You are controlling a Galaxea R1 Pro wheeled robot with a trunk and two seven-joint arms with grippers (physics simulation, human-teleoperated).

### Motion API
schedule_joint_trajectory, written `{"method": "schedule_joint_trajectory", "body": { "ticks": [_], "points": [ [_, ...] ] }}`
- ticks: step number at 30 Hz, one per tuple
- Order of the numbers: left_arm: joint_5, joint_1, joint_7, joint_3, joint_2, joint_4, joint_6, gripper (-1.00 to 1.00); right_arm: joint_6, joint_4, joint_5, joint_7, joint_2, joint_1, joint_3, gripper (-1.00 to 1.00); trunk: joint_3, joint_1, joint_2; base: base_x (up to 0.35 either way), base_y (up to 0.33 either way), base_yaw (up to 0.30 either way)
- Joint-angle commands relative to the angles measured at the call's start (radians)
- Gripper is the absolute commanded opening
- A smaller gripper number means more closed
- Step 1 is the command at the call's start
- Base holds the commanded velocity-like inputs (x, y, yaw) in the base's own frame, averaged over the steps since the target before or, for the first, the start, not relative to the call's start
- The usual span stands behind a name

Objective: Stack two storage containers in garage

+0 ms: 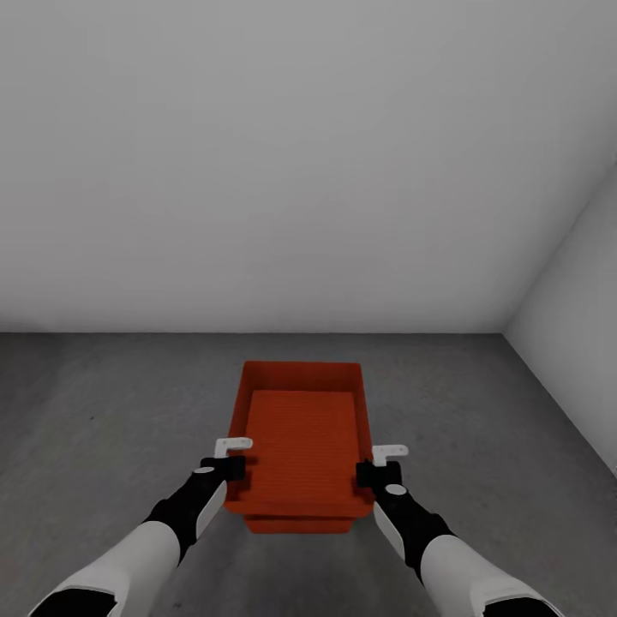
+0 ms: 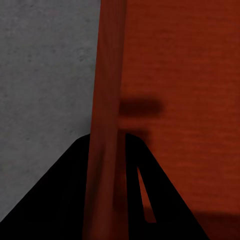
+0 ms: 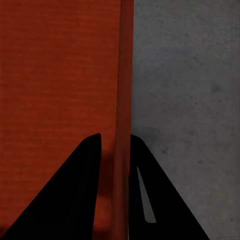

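An orange-red storage container [image 1: 300, 446] is in front of me over the dark grey concrete floor [image 1: 103, 411] of the garage, open side up and empty. My left gripper [image 1: 236, 467] is shut on its left side wall [image 2: 105, 100], one dark finger on each side of the thin wall. On the opposite side, my right gripper [image 1: 367, 474] is shut on the right wall [image 3: 124, 75] in the same way. I cannot tell whether the container rests on the floor or hangs just above it. A narrower orange-red part shows below its near rim.
A plain pale grey wall [image 1: 257, 171] stands ahead, meeting the floor a short way beyond the container. Another pale wall [image 1: 583, 283] closes the right side and forms a corner. Bare concrete lies to the left and right of the container.
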Motion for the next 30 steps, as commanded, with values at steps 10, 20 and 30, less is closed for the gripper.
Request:
{"method": "schedule_joint_trajectory", "body": {
  "ticks": [10,20,30],
  "points": [
    [-0.016,-0.001,0.026,0.037,0.021,-0.007,0.005,-1.00,-0.002,0.004,-0.005,-0.030,-0.009,-0.001,-0.015,-1.00,-0.001,0.000,-0.001,0.000,0.000,-0.001],
    [-0.016,-0.001,0.026,0.037,0.022,-0.005,0.004,-1.00,-0.003,0.004,-0.006,-0.031,-0.011,0.000,-0.016,-1.00,-0.001,0.000,-0.001,0.000,0.000,0.030],
    [-0.013,-0.001,0.026,0.037,0.016,-0.002,0.005,-1.00,-0.004,0.004,-0.005,-0.031,-0.011,0.000,-0.016,-1.00,-0.001,0.000,-0.001,0.000,0.000,0.004]
  ]
}}
